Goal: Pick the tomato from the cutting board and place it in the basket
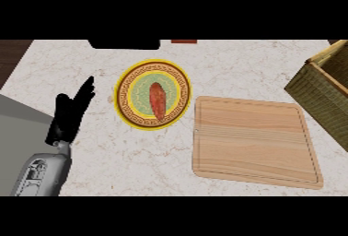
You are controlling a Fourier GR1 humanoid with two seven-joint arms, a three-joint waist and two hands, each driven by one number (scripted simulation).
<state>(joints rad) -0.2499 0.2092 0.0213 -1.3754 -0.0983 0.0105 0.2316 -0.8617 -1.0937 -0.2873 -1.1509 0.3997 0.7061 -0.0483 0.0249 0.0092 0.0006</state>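
- My left hand (70, 115): at 9 o'clock, fingers straight, holding nothing.
- Cutting board (255, 142): at 4 o'clock, bare; I can see no tomato.
- Basket (325, 90): at 3 o'clock, inside hidden.
- Plate (129, 94): at 11 o'clock, sweet potato (158, 100) on it.

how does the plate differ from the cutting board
The plate is round, the cutting board a rounded rectangle. The plate is yellow-rimmed with a patterned band and green centre; the board is plain pale wood. The plate holds a long reddish item; the board's top shows nothing on it. The plate is the smaller, lying nearer the left hand; the board lies nearer the basket. Both lie flat on the counter.
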